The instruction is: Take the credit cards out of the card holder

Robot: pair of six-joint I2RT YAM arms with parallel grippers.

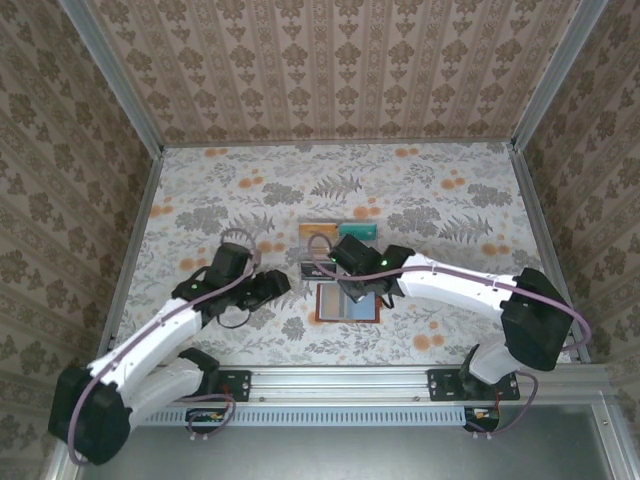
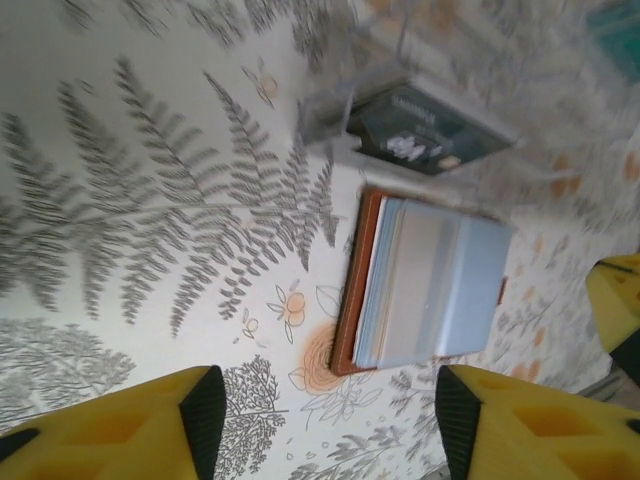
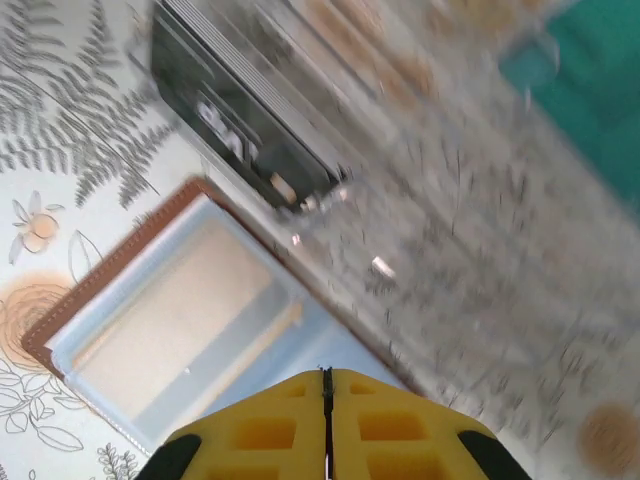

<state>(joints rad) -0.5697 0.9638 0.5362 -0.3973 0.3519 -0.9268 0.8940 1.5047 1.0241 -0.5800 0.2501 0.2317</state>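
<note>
Seemingly I'm only getting started: the wallet lies open on the table, its pockets looking empty. At twelve o'clock from it lie the orange card and teal card, with the black card at eleven. My right gripper, pressed together on nothing, hangs over the wallet. My left gripper, at nine o'clock, stands apart and empty.

Card holder open flat; orange, teal, black credit cards beyond.
</note>
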